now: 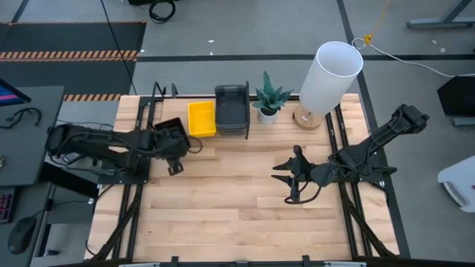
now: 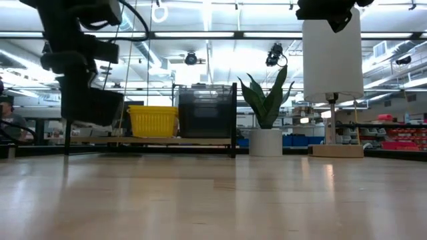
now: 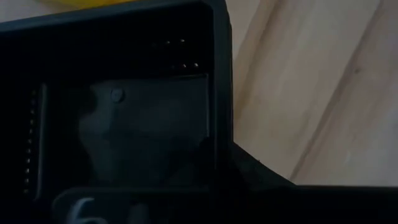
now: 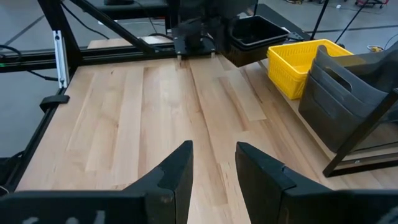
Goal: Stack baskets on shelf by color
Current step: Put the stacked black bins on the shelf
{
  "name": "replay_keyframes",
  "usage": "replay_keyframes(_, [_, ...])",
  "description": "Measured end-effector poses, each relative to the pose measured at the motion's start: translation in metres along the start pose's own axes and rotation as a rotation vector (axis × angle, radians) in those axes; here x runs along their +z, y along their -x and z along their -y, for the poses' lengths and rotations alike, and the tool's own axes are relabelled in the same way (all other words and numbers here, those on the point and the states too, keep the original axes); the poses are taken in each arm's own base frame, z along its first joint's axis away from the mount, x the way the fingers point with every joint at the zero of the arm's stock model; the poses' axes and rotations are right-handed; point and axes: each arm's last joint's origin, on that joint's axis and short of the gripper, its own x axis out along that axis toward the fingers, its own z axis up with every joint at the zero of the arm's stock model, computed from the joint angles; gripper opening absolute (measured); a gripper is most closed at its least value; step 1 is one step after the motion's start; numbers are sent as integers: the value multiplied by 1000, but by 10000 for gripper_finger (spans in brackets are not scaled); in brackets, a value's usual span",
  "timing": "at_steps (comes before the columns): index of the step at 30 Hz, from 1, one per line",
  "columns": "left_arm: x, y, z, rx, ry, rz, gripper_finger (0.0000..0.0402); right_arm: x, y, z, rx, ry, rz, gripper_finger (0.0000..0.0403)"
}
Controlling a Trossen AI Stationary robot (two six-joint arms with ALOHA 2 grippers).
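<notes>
My left gripper (image 1: 172, 148) is shut on a black basket (image 1: 171, 132) and holds it above the table, just left of the shelf's stacks; the basket also shows in the low view (image 2: 93, 100). Yellow baskets (image 1: 202, 119) and a stack of dark grey baskets (image 1: 232, 110) stand side by side on the pale shelf (image 2: 100, 141) at the table's far edge. My right gripper (image 1: 291, 176) is open and empty over the table's middle right, and it also shows in its own wrist view (image 4: 212, 168). My left gripper holds the black basket by one side wall (image 3: 219, 106), one finger inside the basket (image 3: 149, 124) and one outside. It comes at the basket from above, from the table's left. The basket is lifted clear of the table (image 2: 100, 110).
A potted plant (image 1: 267, 98) and a white-shaded lamp on a wooden base (image 1: 326, 78) stand at the far edge, right of the baskets. Thin black uprights (image 2: 234, 120) frame the shelf. Bare wooden tabletop (image 1: 223, 200) lies between the arms and toward the near edge.
</notes>
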Motion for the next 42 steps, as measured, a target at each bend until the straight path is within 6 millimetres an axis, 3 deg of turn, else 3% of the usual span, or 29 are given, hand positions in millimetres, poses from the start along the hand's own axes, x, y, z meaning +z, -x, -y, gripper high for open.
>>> replay_keyframes(4, [3, -3, -9, -20, 37, -19, 17, 0, 0, 0, 0, 0, 0, 126])
replay_keyframes(9, [4, -5, -16, -7, 71, -27, 51, 0, 0, 0, 1, 1, -1, 126])
replay_keyframes(25, [4, -4, -20, 107, 116, -17, 101, 0, 0, 0, 12, 2, -4, 126])
replay_keyframes(42, [9, 4, -27, 308, 123, 48, 23, 0, 0, -1, 18, 1, -6, 126])
